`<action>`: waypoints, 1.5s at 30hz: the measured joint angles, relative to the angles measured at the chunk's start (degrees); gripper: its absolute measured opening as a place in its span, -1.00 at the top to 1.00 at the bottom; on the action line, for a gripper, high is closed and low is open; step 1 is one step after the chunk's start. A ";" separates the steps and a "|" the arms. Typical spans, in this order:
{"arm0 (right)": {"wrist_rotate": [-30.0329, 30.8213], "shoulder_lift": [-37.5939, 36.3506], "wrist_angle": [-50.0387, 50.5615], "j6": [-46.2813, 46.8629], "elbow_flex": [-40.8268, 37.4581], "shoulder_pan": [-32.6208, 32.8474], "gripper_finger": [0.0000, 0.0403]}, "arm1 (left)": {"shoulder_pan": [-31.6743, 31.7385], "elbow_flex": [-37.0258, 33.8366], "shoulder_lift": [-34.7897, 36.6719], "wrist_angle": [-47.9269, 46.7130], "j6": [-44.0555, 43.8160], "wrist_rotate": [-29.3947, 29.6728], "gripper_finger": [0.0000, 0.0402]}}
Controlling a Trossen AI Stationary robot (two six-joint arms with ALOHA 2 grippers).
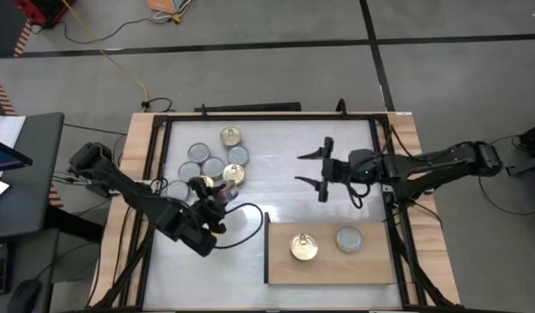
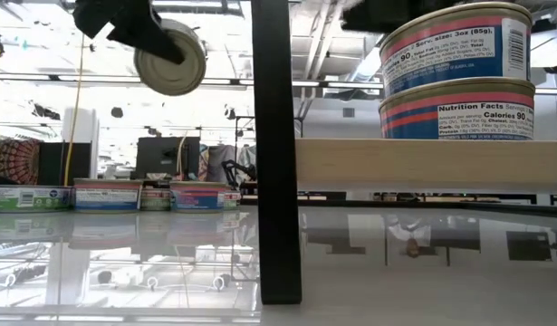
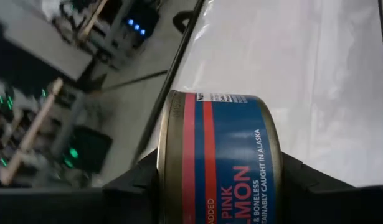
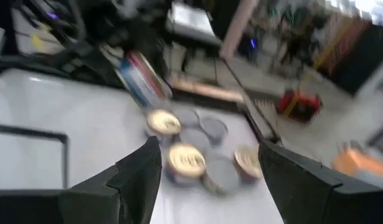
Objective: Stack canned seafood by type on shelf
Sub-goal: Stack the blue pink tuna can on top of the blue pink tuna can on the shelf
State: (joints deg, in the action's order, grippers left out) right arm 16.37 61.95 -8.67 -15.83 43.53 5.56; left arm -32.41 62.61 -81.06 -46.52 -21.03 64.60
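My left gripper [image 1: 211, 198] is shut on a can [image 3: 235, 155] with a blue and red salmon label, held well above the table beside the loose cans; the low view shows this can [image 2: 172, 60] high up. Several more tins [image 1: 215, 158] with gold or silver lids rest on their bases on the table at the far left. The wooden shelf [image 1: 371, 265] lies at the near right and bears a gold-lidded tin [image 1: 304, 248] and a silver-lidded tin [image 1: 350, 238]. My right gripper [image 1: 317, 174] hovers open over the table's middle, holding nothing. My left gripper pinches the salmon can across its two flat ends, one finger [image 3: 132, 190] on the rimmed end [image 3: 169, 149] and the other on the opposite end. The can is turned on its side and lifted clear of the table, its label wall showing between the fingers.
The low view shows two tins stacked [image 2: 456, 72] on the shelf's edge [image 2: 423, 163], and a black upright post [image 2: 274, 154] close to the camera. Wooden rails [image 1: 138, 174] and black frame bars border the table. Bare table lies between the loose tins and the shelf.
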 joint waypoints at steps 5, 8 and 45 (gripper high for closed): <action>0.09 2.97 -1.86 -0.66 0.41 5.17 -0.46 | 1.19 -0.01 2.26 8.21 20.07 -7.42 0.14; 1.19 2.98 -2.40 0.69 1.96 7.34 -0.46 | 1.66 -0.04 3.06 14.54 33.00 -12.50 0.14; 26.24 -12.81 11.78 12.22 -0.07 22.62 -0.46 | 11.04 22.11 -20.88 44.04 82.90 -53.49 0.12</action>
State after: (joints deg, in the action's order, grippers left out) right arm 42.61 49.14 3.11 -3.62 43.46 28.18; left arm -21.37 84.72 -101.94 -2.49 61.88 11.11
